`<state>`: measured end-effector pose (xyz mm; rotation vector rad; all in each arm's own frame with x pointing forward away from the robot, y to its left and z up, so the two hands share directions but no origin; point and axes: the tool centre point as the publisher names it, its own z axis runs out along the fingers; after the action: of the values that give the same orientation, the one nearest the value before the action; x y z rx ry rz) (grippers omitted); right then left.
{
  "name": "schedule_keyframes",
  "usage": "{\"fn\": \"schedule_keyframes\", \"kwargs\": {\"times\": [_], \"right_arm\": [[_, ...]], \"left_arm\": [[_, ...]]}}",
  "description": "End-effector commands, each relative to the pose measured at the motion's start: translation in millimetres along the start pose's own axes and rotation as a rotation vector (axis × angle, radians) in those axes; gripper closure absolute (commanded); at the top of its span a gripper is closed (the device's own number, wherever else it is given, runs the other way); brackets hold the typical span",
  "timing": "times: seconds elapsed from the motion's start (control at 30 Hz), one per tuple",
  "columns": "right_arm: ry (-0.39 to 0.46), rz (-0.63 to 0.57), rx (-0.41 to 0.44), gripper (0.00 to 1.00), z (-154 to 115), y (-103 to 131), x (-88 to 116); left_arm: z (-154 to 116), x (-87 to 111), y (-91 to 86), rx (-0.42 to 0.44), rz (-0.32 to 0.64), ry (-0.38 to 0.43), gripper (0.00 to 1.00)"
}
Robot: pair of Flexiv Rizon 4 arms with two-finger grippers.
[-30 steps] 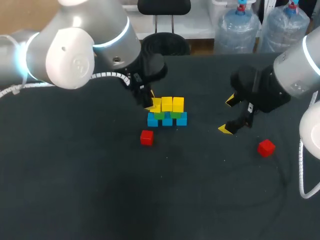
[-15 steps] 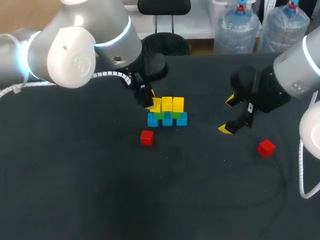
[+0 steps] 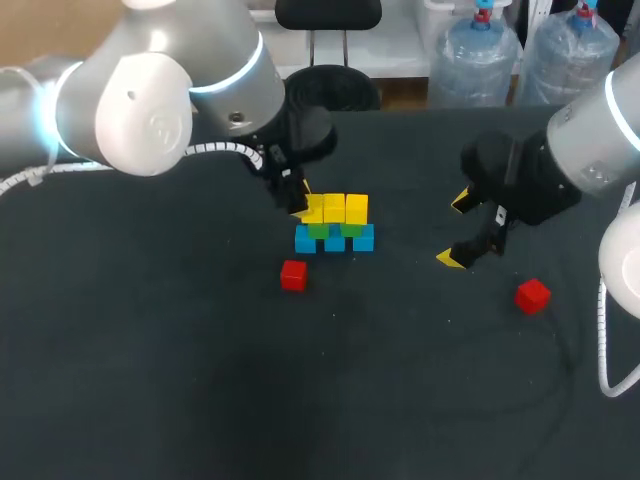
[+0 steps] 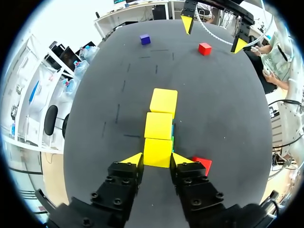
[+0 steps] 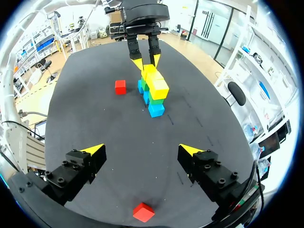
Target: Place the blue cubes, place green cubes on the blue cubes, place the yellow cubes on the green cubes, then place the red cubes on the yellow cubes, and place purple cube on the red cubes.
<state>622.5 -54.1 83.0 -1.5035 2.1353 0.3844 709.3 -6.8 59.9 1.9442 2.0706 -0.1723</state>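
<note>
A row of blue cubes [image 3: 334, 241] stands mid-table with green cubes [image 3: 319, 231] on it and three yellow cubes [image 3: 345, 208] on top. My left gripper [image 3: 303, 207] is at the row's left end. In the left wrist view the left gripper [image 4: 157, 159] has both fingers pressed against the sides of the nearest yellow cube [image 4: 158, 152]. My right gripper [image 3: 456, 230] hangs open and empty to the right of the stack. One red cube [image 3: 293, 275] lies in front of the stack, and another red cube [image 3: 532, 295] lies at the right. The purple cube [image 4: 145, 39] shows only in the left wrist view, far beyond the stack.
The black table [image 3: 200, 380] has wide bare room in front and to the left. In the right wrist view the right gripper [image 5: 142, 152] is above bare cloth, with the right-hand red cube [image 5: 143, 212] just beneath it and the stack [image 5: 154, 95] well ahead.
The left arm has shifted very slightly at the stack. The cubes and the right arm have not moved.
</note>
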Motion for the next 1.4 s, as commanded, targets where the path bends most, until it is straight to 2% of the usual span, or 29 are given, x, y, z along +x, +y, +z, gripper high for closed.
{"fn": "schedule_keyframes", "kwargs": {"times": [0.03,0.27,0.37,0.43,0.83,1.1,1.4], "right_arm": [[-0.001,0.000,0.003,0.00,0.1,0.7,0.4],[-0.001,0.000,0.003,0.00,0.1,0.7,0.4],[-0.001,0.000,0.003,0.00,0.1,0.7,0.4],[-0.001,0.000,0.003,0.00,0.1,0.7,0.4],[-0.001,0.000,0.003,0.00,0.1,0.7,0.4],[-0.001,0.000,0.003,0.00,0.1,0.7,0.4],[-0.001,0.000,0.003,0.00,0.1,0.7,0.4]], "left_arm": [[-0.1,-1.2,2.1,0.004,0.000,0.005,0.67],[-0.4,-1.6,1.6,0.005,-0.001,0.006,0.62],[-0.2,-1.6,1.6,0.006,-0.001,0.007,0.54],[-0.2,-1.6,1.6,0.006,-0.001,0.007,0.52],[-1.4,-2.3,2.8,0.005,0.000,0.006,0.51],[-8.6,-10.0,-0.3,-0.002,0.032,0.001,0.46],[-24.5,-13.6,-1.2,-0.025,0.056,-0.010,0.48]]}}
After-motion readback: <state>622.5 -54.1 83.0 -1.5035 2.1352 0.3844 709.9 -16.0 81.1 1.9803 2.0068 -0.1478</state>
